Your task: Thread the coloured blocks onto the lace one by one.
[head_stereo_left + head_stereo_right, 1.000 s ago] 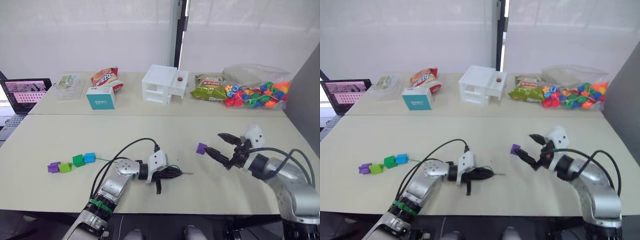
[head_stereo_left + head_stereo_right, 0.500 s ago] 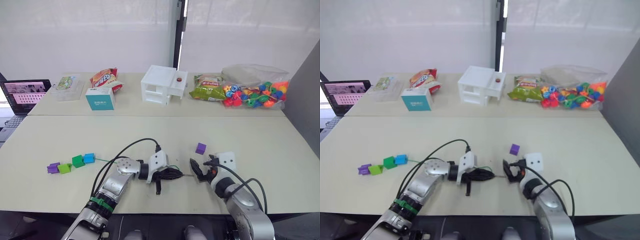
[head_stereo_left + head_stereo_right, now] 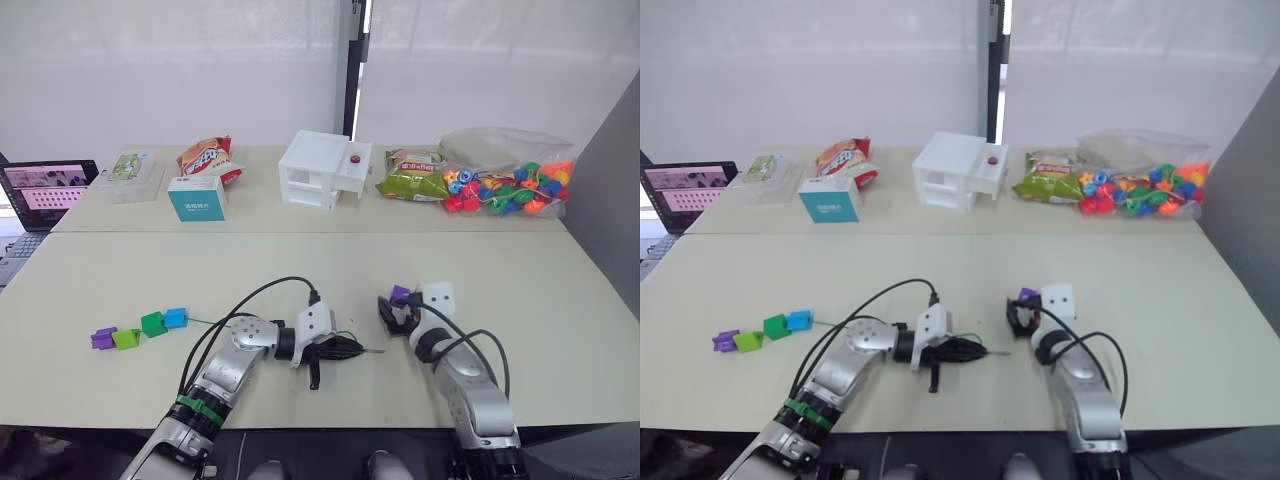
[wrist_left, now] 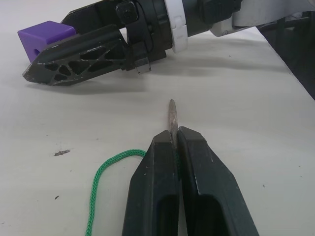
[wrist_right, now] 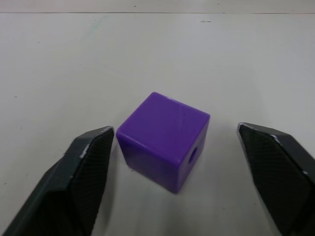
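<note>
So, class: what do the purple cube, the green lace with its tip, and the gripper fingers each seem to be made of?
Purple cube: likely moulded plastic, smooth and slightly glossy, with rounded edges and a clean round hole.
Lace: a braided textile cord, its woven texture plain to see; its tip looks stiff and greyish, material unclear.
Fingers: matte black, probably hard plastic, with a fine grainy surface.

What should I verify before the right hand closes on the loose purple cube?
1. Right hand open, one finger on each side of the purple cube: ok.
2. Cube resting free on the table, touching neither finger: ok.
3. Cube's hole visible on a side face: ok.
4. Left hand shut on the lace, stiff tip sticking out past the fingers: ok.
5. Threaded blocks well away from both hands: ok.
6. Hole lined up with the lace tip: cannot tell.
</note>
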Available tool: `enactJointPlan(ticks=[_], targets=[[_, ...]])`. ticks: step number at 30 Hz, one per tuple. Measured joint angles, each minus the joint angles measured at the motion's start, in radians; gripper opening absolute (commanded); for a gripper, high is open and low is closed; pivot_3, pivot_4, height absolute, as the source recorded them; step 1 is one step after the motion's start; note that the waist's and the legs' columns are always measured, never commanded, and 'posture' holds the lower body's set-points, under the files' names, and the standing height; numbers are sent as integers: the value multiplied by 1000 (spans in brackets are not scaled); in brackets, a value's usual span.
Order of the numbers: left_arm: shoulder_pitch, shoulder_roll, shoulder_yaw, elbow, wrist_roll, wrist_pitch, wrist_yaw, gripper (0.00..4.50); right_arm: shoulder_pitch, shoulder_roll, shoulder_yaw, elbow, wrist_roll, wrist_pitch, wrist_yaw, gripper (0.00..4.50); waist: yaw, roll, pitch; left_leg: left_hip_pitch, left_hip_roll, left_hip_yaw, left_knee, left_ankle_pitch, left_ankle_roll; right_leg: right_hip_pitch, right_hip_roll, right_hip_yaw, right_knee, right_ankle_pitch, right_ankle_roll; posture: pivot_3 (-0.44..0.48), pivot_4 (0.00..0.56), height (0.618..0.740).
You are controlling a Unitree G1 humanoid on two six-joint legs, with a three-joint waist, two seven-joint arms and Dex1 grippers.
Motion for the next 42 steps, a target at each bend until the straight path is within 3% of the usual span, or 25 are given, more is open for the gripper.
enactJointPlan(ticks=[5,9,15,21,31,33,39,42], targets=[[1,0,0,-1,0,0,5,0,-4,6,-4,14,0,-23,-14,1658,-1,0,0,0,0,0,0,0,0,0,0,0,0,0,0,0,150,740],[1,0,0,-2,0,-1,6,0,-1,0,-6,12,2,-25,-10,1174,-1,0,0,0,0,0,0,0,0,0,0,0,0,0,0,0,150,740],[1,-5,-2,0,0,-2,7,0,62,-43,-5,-55,17,-12,31,1177,4,0,0,0,0,0,0,0,0,0,0,0,0,0,0,0,150,740],[-7,-17,-2,15,0,-4,1,0,232,-109,-7,-241,62,49,101,1177,8,0,0,0,0,0,0,0,0,1,0,0,-1,0,0,0,150,740],[-10,-45,-13,21,3,-3,-9,0,406,-85,-10,-401,108,96,94,1177,10,0,0,1,0,0,0,0,0,2,0,0,-2,0,1,0,150,740],[-11,-50,-16,22,3,-3,-15,0,426,-63,-18,-420,142,107,90,2249,10,0,0,1,0,0,0,0,0,2,0,0,-2,0,1,0,150,740],[-28,-63,-23,47,5,-9,-33,0,444,-112,-81,-503,265,181,128,4307,11,0,0,1,0,0,0,0,0,5,0,0,-4,-1,1,0,150,740],[-32,-71,-22,61,5,-11,-32,0,375,-204,-189,-529,373,222,178,4473,10,0,0,6,0,-1,0,-1,1,12,0,-1,-7,-1,2,0,150,740]])
